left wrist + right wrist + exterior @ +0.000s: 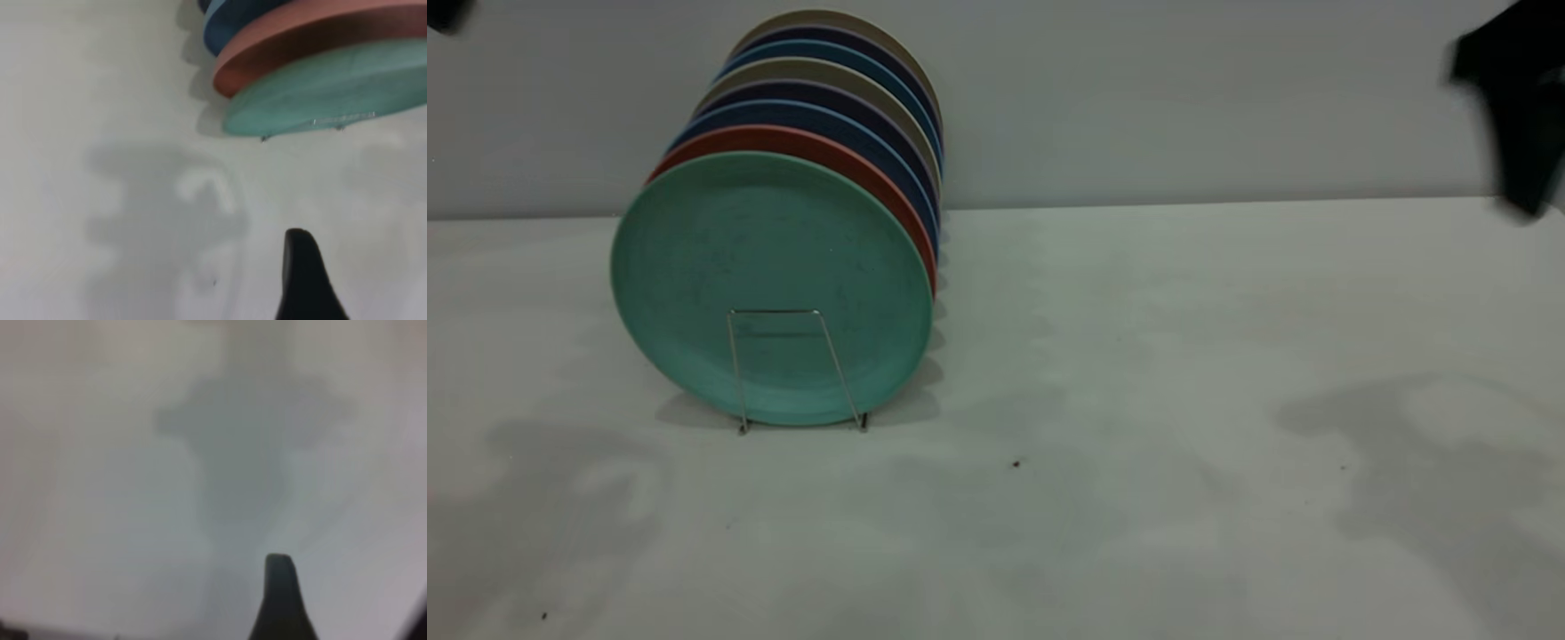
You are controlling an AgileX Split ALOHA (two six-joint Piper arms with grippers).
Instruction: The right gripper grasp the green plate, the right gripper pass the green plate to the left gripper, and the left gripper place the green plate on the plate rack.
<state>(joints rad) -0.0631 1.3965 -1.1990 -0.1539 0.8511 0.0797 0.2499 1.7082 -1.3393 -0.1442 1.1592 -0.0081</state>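
The green plate (769,284) stands upright on edge in the front slot of the plate rack (796,369), whose wire loop crosses its lower face. It also shows in the left wrist view (333,90), with the rack wire (343,120) at its rim. My left gripper (443,13) is only a dark corner at the far upper left, high and away from the plates; one finger (303,280) shows over bare table, empty. My right gripper (1525,178) hangs high at the far right, empty, with one finger (280,603) over bare table.
Behind the green plate a salmon-pink plate (854,164), dark blue plates (827,120) and several more stand in a row along the rack. The white table (1138,400) runs to a grey wall at the back.
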